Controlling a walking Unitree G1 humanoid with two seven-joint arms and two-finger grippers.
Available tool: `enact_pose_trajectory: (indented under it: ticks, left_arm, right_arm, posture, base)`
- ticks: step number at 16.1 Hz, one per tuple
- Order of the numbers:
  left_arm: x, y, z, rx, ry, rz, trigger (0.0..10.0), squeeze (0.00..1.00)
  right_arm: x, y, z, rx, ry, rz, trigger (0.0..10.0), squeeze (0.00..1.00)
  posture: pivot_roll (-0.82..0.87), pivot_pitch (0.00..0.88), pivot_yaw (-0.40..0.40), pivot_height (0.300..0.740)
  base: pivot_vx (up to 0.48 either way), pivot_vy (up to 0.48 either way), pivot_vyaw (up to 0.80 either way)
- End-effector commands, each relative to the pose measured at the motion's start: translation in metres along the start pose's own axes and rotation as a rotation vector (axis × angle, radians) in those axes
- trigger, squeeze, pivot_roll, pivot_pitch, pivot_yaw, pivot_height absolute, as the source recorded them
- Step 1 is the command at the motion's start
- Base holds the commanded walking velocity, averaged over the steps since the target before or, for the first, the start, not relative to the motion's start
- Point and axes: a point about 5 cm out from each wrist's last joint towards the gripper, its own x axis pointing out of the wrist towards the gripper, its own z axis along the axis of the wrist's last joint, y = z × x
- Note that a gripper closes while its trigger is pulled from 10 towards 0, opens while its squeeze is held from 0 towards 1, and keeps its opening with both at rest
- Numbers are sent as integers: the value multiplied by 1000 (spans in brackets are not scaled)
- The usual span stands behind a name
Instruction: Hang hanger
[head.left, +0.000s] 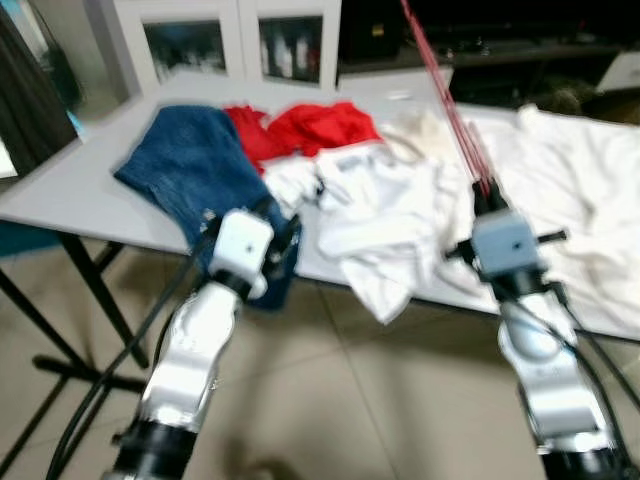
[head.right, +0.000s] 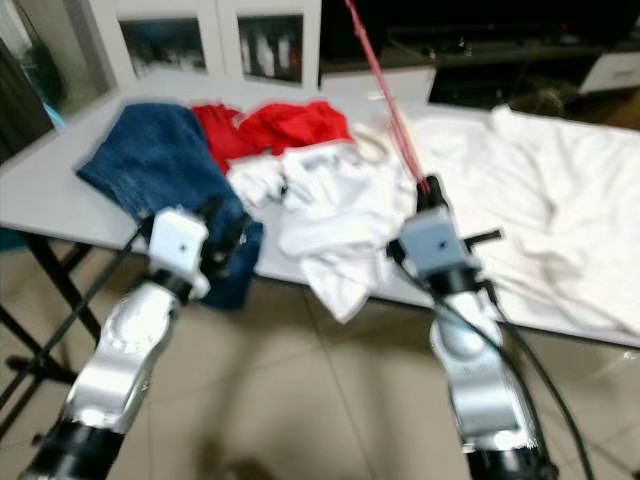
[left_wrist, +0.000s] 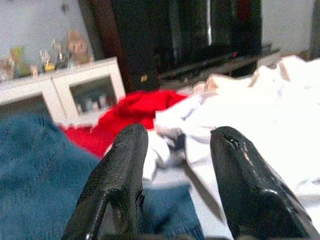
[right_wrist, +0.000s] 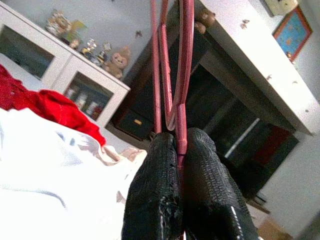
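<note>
A thin red hanger (head.left: 447, 100) rises from my right gripper (head.left: 488, 192) up and to the left, out of the top of the head view. In the right wrist view its red wires (right_wrist: 170, 65) stand pinched between the two black fingers (right_wrist: 152, 200), which are shut on it. My left gripper (left_wrist: 177, 170) is open, held low over the blue jeans (head.left: 190, 165) at the table's front left. Its fingers (left_wrist: 117, 180) have nothing between them. Red cloth (head.left: 300, 128) and white shirts (head.left: 375, 215) lie in a heap on the table.
The grey folding table (head.left: 70, 195) has black legs at the left. A white sheet (head.left: 580, 200) covers its right part, and one white garment hangs over the front edge. A white cabinet (head.left: 230, 40) with glass doors and a dark shelf unit stand behind. Tiled floor lies below.
</note>
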Motion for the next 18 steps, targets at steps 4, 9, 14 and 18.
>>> enact_pose_trajectory:
  ticks: [4,9,14,18]
  left_arm:
    - [4,-1,3,-1,-14,5,10000,0]
    - [4,-3,3,-7,-17,4,10000,0]
    - [5,-4,3,-9,-19,-1,10000,0]
    - [5,-4,3,-12,-19,0,10000,0]
  right_arm:
    - [6,-6,3,-14,-21,-5,10000,0]
    - [5,-6,3,-16,-22,-1,10000,0]
    - [4,-6,2,-17,-20,-1,10000,0]
    - [4,-6,2,-16,-18,0,10000,0]
  posture:
    - [177,0,-6,740]
    - [176,0,-7,740]
    - [171,1,-3,740]
    - [171,1,-1,740]
  base:
    - [0,-428,0]
    - [0,-427,0]
    - [0,-428,0]
    - [0,-423,0]
